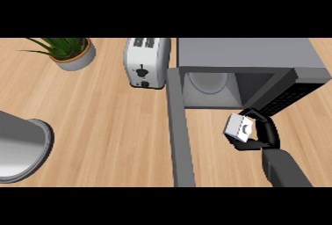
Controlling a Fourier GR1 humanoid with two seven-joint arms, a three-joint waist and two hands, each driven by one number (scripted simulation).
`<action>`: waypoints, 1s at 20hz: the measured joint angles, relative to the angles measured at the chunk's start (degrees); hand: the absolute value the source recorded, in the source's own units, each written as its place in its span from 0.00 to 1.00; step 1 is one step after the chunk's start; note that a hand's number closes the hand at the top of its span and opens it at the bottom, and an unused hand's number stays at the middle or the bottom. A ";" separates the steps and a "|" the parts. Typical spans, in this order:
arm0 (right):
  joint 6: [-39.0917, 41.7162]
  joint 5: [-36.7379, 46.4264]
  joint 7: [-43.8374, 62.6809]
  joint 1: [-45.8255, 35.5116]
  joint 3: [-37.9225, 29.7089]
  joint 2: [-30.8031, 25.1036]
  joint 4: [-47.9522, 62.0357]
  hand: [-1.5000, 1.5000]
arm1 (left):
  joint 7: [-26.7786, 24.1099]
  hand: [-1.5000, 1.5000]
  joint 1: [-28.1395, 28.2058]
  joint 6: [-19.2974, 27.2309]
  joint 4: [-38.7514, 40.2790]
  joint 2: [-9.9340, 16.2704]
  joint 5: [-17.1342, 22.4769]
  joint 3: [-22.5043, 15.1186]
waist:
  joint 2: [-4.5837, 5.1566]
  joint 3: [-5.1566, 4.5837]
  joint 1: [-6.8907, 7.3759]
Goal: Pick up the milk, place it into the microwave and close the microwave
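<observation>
Presently held: right robot hand (265,134), black, at the end of a grey forearm entering from the lower right of the head view. Fingers and thumb are curled around the milk (239,128), a small white carton with grey sides, which shows at the hand's left side. The carton is tilted, its long axis running roughly from lower right to upper left, top end leaning toward the microwave opening. Whether its base touches the tabletop (103,132) cannot be told; it appears lifted.

Item, target: microwave (246,57), grey box, directly beyond the hand toward the top of the view. Cavity open, pale round turntable visible inside. The carton sits just in front of the cavity's right half, near the lower lip but not yet inside. Judged relation: the opening lies straight ahead and slightly left of the milk, so the next move is a short forward push with a small leftward correction.

Item, microwave door (179,132): swung fully open, seen as a long grey bar running down the view to the left of the hand, well apart from it. Closing remains undone.

Item, left robot hand: not visible; the right one is the only candidate in reach.

Sundries, uninvolved: toaster (147,62), potted plant (68,52), grey pan rim (23,149) at left edge.
</observation>
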 measured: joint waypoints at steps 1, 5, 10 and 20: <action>1.18 -0.10 0.34 0.13 0.61 0.54 -1.34 1.00 | 0.25 0.00 0.24 0.12 -0.03 0.12 0.14 0.39 | -0.08 0.00 -0.14; 3.41 -0.19 2.62 2.84 3.46 2.54 -9.57 1.00 | 0.26 0.00 0.30 -0.28 0.16 -0.39 0.12 1.07 | -0.24 -0.04 -0.73; 1.13 0.35 11.76 5.95 6.67 4.58 -23.26 1.00 | 0.84 0.00 1.26 -1.01 0.13 0.25 1.61 3.73 | -0.30 -0.06 -0.86; -7.40 3.82 25.40 -2.19 7.91 7.57 -29.48 1.00 | 1.36 0.00 -0.50 -2.64 1.56 0.52 3.95 5.53 | 0.00 -0.01 -0.19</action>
